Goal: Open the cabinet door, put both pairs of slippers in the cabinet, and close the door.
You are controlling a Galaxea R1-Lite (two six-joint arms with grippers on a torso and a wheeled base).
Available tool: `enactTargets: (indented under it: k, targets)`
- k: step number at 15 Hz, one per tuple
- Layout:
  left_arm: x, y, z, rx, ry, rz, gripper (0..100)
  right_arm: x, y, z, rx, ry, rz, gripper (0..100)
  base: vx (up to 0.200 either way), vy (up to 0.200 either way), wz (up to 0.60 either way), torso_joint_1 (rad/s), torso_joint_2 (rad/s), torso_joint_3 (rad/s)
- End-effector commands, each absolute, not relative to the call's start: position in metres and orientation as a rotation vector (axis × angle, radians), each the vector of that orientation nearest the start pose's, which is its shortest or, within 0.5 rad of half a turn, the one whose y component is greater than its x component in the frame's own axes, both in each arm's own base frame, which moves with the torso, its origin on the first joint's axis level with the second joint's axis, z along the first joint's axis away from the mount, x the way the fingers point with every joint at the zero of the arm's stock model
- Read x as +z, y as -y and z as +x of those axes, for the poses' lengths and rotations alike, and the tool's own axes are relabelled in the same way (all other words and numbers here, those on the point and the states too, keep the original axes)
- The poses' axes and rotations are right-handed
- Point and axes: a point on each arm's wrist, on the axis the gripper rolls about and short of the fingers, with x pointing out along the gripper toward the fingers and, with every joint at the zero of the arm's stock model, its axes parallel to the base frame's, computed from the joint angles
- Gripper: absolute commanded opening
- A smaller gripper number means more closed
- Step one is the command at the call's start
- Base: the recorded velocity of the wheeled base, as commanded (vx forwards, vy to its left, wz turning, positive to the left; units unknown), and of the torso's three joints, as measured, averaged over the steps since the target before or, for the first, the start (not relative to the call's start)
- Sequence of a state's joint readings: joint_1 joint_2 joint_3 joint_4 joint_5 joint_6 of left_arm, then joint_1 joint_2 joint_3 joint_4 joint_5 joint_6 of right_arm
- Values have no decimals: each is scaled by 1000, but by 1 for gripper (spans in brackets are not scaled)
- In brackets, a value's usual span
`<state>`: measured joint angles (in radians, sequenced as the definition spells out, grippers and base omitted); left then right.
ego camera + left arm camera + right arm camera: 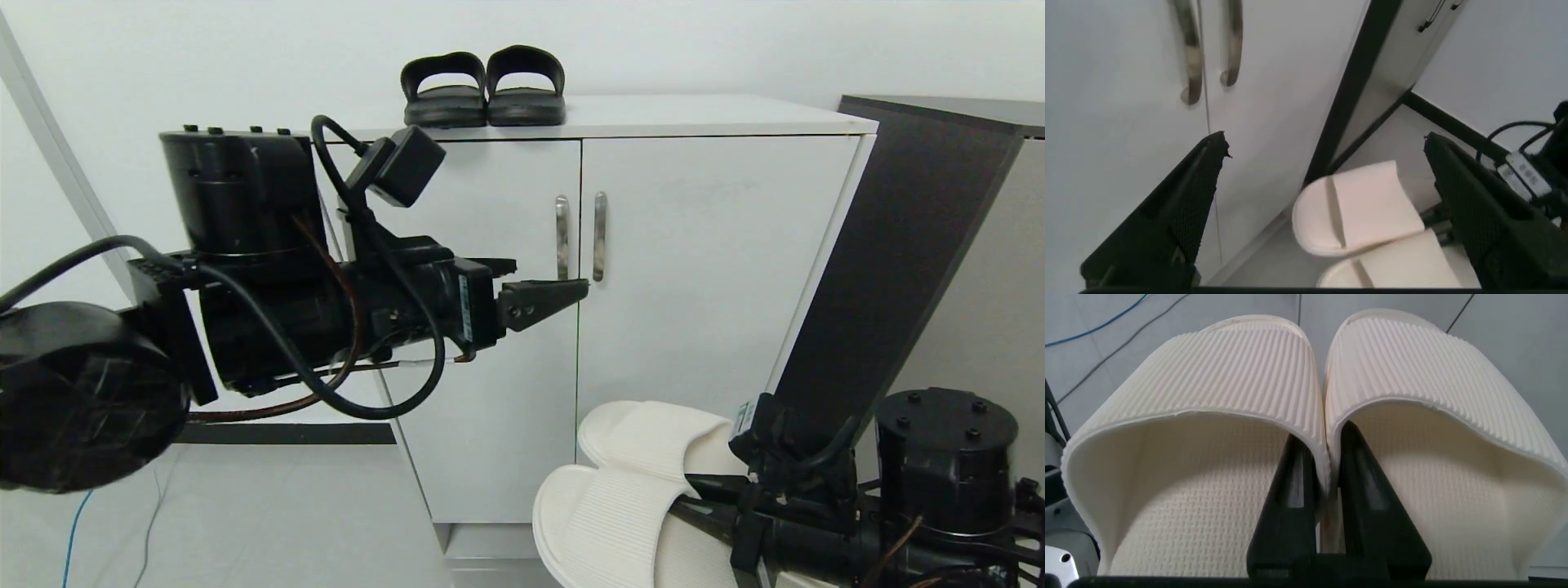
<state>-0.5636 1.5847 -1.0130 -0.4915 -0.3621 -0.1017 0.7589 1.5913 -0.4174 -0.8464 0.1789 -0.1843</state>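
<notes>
The white cabinet (702,245) stands in front of me with both doors shut. Its two metal handles (580,237) meet at the middle. A black pair of slippers (483,88) rests on top of the cabinet. My left gripper (551,276) is open and level with the lower ends of the handles (1208,49), just short of the left door. In the left wrist view the left gripper (1324,140) has nothing between its fingers. Low on the right, my right gripper (1323,449) is shut on the pinched inner straps of the white pair of slippers (629,490), which it holds off the floor.
A dark grey panel (882,269) leans along the cabinet's right side, with a grey unit behind it. Pale floor (286,514) lies open to the left of the cabinet, with a thin blue cable (73,531) on it.
</notes>
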Motion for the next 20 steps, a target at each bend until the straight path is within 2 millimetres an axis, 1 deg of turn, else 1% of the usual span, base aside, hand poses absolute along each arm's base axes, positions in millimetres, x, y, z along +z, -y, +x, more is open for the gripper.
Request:
enactTargets:
  k: [1,3,4,6,8,10,11,14,18,20]
  targets:
    - [260,182,259,-945,-132,-87,100,135,-168,171,959,-239,-266,0,0,0,0,0,0,0]
    - [265,194,267,-966,-115,-97,100,135,-168,171,959,-239,-266,0,0,0,0,0,0,0]
    - [270,203,273,-986,-114,-136,100,136,-168,171,959,-237,-265,0,0,0,0,0,0,0]
    - [281,210,280,-1070,-125,-215,100,136,-167,171,956,-237,-265,0,0,0,0,0,0,0]
    - [284,215,284,-1132,-149,-267,100,136,-166,171,953,-235,-264,0,0,0,0,0,0,0]
    - [283,222,293,-1154,-173,-306,100,137,-166,172,951,-229,-262,0,0,0,0,0,0,0]
    - [278,228,302,-1141,-176,-310,100,139,-166,172,950,-210,-256,0,0,0,0,0,0,0]
    - [275,231,311,-1071,-177,-314,100,137,-166,172,948,-212,-257,0,0,0,0,0,0,0]
    - [273,230,314,-956,-188,-312,100,136,-166,172,949,-219,-257,0,0,0,0,0,0,0]
    - [272,230,317,-932,-183,-312,100,136,-166,173,949,-220,-257,0,0,0,0,0,0,0]
